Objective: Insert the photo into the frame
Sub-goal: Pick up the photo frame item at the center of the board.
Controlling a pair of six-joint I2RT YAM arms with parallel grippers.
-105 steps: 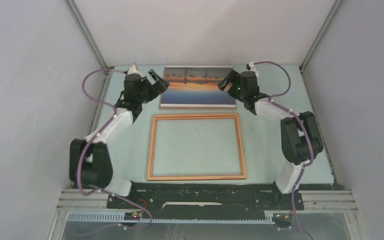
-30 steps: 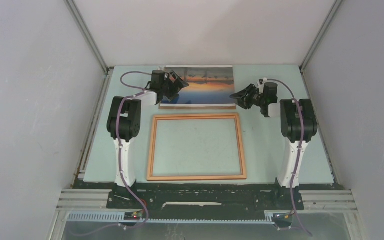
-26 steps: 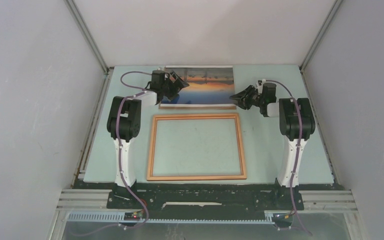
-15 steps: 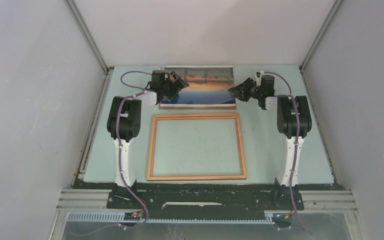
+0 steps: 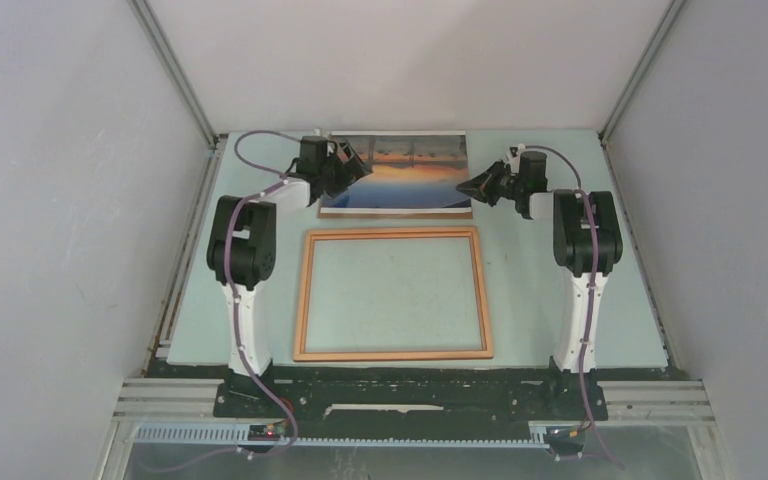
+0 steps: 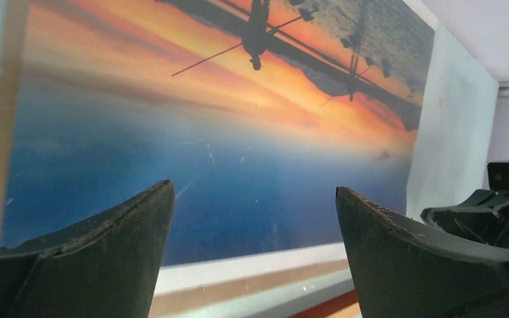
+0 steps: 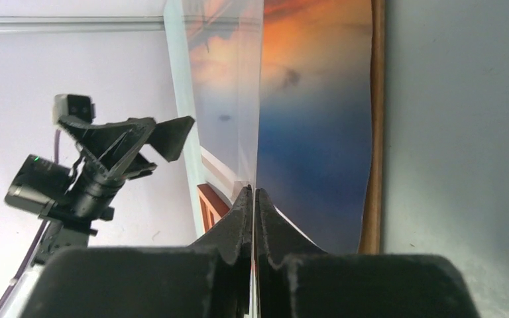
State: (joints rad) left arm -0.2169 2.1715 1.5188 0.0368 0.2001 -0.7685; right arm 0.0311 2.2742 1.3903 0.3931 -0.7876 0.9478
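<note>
A pale green table [image 5: 550,290] with a flat, matte top. The frame [image 5: 390,354], a thin orange-brown wooden rectangle, lies flat on it, long sides running left to right. The green surface shows through its empty opening. Just beyond the frame's far rim, not touching it, a brown backing board [image 7: 375,99] lies on the table, parallel to the frame. The photo [image 5: 410,175] covers most of the board, leaving a thin brown strip on the side nearest the frame.
</note>
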